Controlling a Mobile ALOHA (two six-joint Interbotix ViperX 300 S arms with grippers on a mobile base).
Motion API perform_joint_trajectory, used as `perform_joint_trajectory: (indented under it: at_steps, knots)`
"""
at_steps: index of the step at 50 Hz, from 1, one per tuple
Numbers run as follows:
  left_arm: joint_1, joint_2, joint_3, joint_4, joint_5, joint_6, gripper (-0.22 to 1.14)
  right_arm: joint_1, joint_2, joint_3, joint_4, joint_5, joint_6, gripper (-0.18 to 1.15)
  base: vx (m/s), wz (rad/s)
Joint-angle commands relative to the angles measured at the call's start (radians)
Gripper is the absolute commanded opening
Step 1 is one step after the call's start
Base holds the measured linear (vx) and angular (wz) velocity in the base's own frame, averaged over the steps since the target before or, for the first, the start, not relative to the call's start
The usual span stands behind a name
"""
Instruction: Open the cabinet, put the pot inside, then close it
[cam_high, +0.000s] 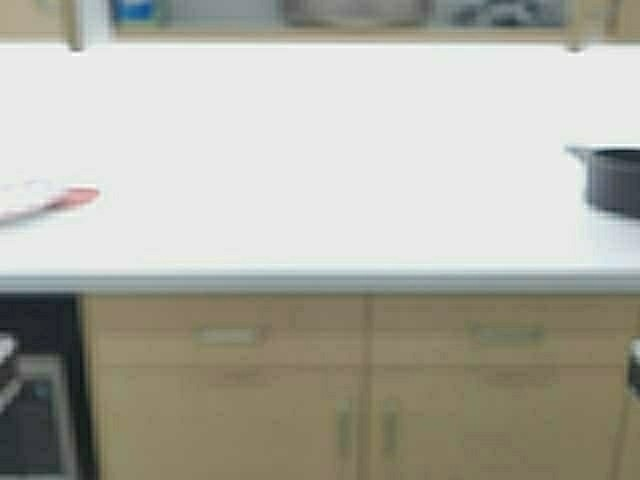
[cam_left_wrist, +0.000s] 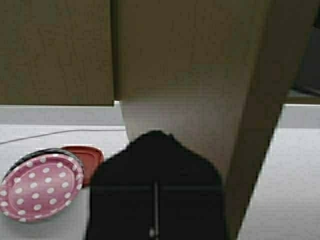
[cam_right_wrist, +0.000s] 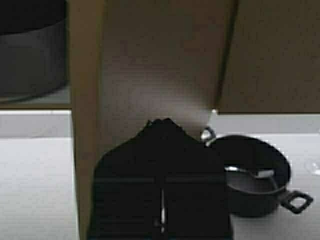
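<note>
The large dark-grey pot (cam_right_wrist: 30, 50) stands on the shelf inside the cabinet, seen past the edge of a door in the right wrist view. Both tan cabinet doors stand ajar. My left gripper (cam_left_wrist: 156, 136) is shut, its tips against the face of one door (cam_left_wrist: 190, 75). My right gripper (cam_right_wrist: 162, 122) is shut, its tips against the face of the other door (cam_right_wrist: 160, 65). Neither gripper holds anything. Neither gripper shows in the high view, but the bottom of the wall cabinet does.
A smaller dark pot (cam_right_wrist: 255, 180) with a spoon in it sits on the white countertop (cam_high: 320, 150); it shows partly at the high view's right edge (cam_high: 612, 180). A pink dotted plate (cam_left_wrist: 40, 185) and a red lid (cam_left_wrist: 87, 157) lie at the left. Tan base cabinets (cam_high: 360, 390) stand below.
</note>
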Motion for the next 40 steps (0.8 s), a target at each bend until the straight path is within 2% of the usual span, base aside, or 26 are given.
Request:
perform_joint_trajectory:
  at_steps: [1,9,20,40]
  knots:
    - [-0.014,-0.081,0.08,0.003,-0.009,0.017,0.03,0.051,-0.075,0.077,0.0,-0.026,0.003,0.06,0.0,0.0]
    - [-0.012,-0.104,0.133,0.012,-0.015,0.086,0.03,0.118,-0.126,0.181,0.0,-0.035,0.002,0.06,0.0,0.0]
    - [-0.031,-0.012,0.051,0.011,-0.018,0.146,0.03,0.163,-0.192,0.314,0.003,-0.052,0.008,0.06,0.01,0.01]
    - [-0.272,0.221,-0.198,0.008,-0.018,0.13,0.03,0.201,-0.276,0.42,0.008,-0.054,0.023,0.06,0.06,0.01]
